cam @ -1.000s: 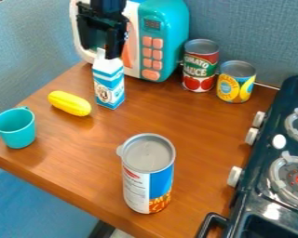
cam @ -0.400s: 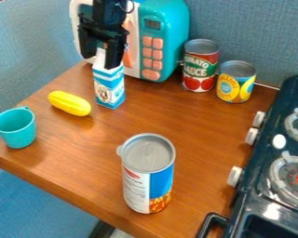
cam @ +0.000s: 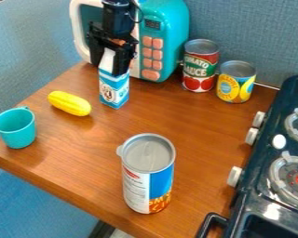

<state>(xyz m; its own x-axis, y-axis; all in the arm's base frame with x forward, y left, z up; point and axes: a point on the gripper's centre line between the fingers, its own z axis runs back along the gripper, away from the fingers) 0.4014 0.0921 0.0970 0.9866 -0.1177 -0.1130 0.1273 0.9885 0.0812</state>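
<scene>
Wooden tabletop (cam: 201, 121): carton (cam: 115, 89) upright, long axis vertical; hand (cam: 108, 69) astride upper end, apparently closed on it.

Smooth, softly glossy wood grain across the table (cam: 198, 116). Woven, matt cloth on the partition (cam: 257, 32). Glossy plastic for the toy microwave (cam: 171, 28), smooth plastic for the cup (cam: 16, 131) and shiny, ridged plastic for the yellow toy corn (cam: 69, 103). Dull metal atop the tall can (cam: 147, 181), red-labelled can (cam: 200, 69) and yellow-labelled can (cam: 235, 87), with smooth labels below. Perhaps coated paper on the carton (cam: 114, 93). Glossy, reflective black on the stove (cam: 271, 211).
</scene>
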